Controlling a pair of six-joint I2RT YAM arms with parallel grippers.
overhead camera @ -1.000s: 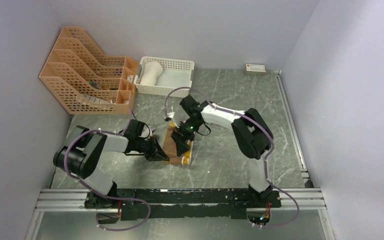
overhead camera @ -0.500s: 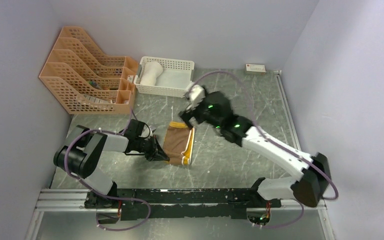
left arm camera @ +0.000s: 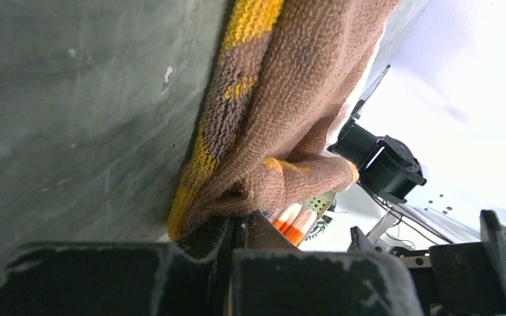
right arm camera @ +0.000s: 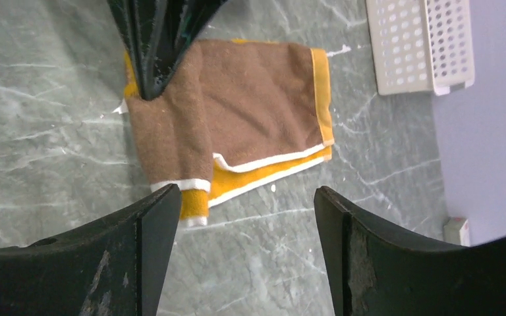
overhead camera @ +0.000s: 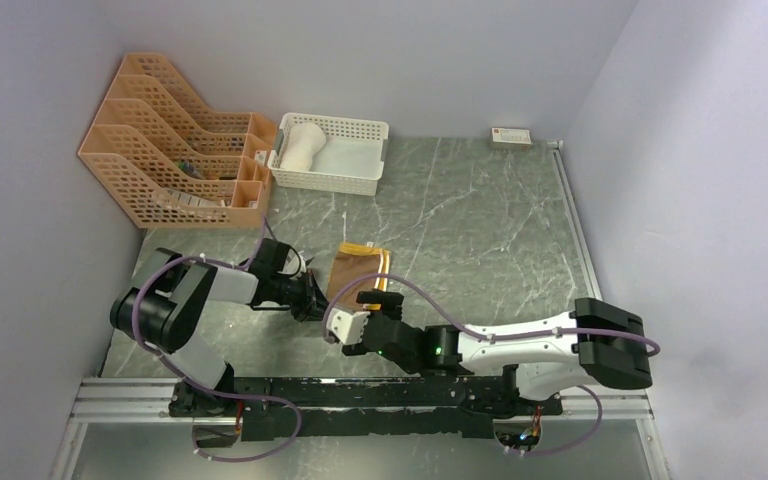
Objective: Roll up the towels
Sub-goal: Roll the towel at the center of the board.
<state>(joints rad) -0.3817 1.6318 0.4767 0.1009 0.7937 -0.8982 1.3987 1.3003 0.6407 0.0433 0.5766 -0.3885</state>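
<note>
The brown towel [overhead camera: 360, 268] with mustard-yellow edges lies flat and partly folded on the grey marble table. My left gripper [overhead camera: 313, 299] is shut on its left corner, and the bunched cloth [left arm camera: 283, 131] sits pinched at the left gripper's [left arm camera: 237, 220] closed jaws. My right gripper [overhead camera: 365, 316] hovers at the towel's near side with nothing between its wide-apart jaws. In the right wrist view the towel [right arm camera: 257, 105] lies beyond the right gripper [right arm camera: 244, 197], and the left gripper [right arm camera: 155, 46] reaches in from the top. The cream-white towel [overhead camera: 301, 146] lies rolled in the basket.
A white lattice basket [overhead camera: 352, 181] stands at the back, with its corner [right arm camera: 415, 46] in the right wrist view. An orange file rack [overhead camera: 165, 150] stands at the back left. A small white box [overhead camera: 511, 137] sits against the far wall. The metal rail [overhead camera: 360, 392] runs along the near edge.
My right arm left the brown towel, swung over its far end, then came round low to the near side. Its jaws have narrowed a little. The left gripper stayed put on the corner.
</note>
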